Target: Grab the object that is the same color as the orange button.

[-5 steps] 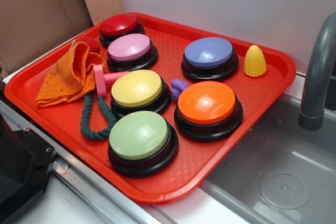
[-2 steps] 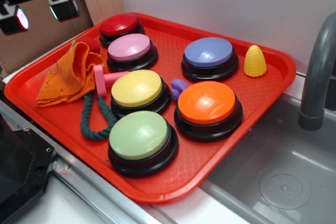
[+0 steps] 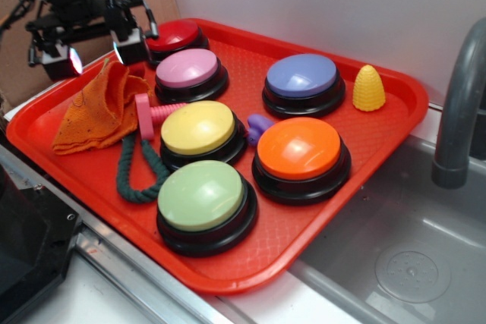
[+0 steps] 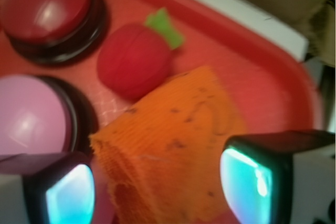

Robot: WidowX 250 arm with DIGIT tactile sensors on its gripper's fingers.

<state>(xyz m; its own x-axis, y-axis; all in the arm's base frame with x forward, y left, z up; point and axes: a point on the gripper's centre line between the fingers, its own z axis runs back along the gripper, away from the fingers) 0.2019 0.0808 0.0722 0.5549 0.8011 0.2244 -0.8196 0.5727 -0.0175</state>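
The orange knitted cloth [image 3: 95, 115] lies crumpled at the left end of the red tray [image 3: 326, 225]. My gripper [image 3: 95, 55] hovers open just above the cloth's far edge, one finger on each side. From the wrist, the cloth [image 4: 173, 150] fills the gap between the two glowing fingertips of the gripper [image 4: 157, 190], and nothing is held. The orange button [image 3: 300, 149], domed on a black base, sits at the tray's middle right, far from the gripper.
Red [image 3: 173, 37], pink [image 3: 188, 70], yellow [image 3: 199, 128], green [image 3: 201, 196] and purple [image 3: 302, 77] buttons crowd the tray. A red strawberry toy [image 4: 135, 59] lies just beyond the cloth. A green rope loop [image 3: 140, 172], pink toy [image 3: 148, 114], yellow cone [image 3: 369, 87]. Sink and faucet [image 3: 459, 111] at right.
The gripper has come down from the upper left corner and moved right, and now hangs just over the orange cloth. Nothing on the tray has moved.
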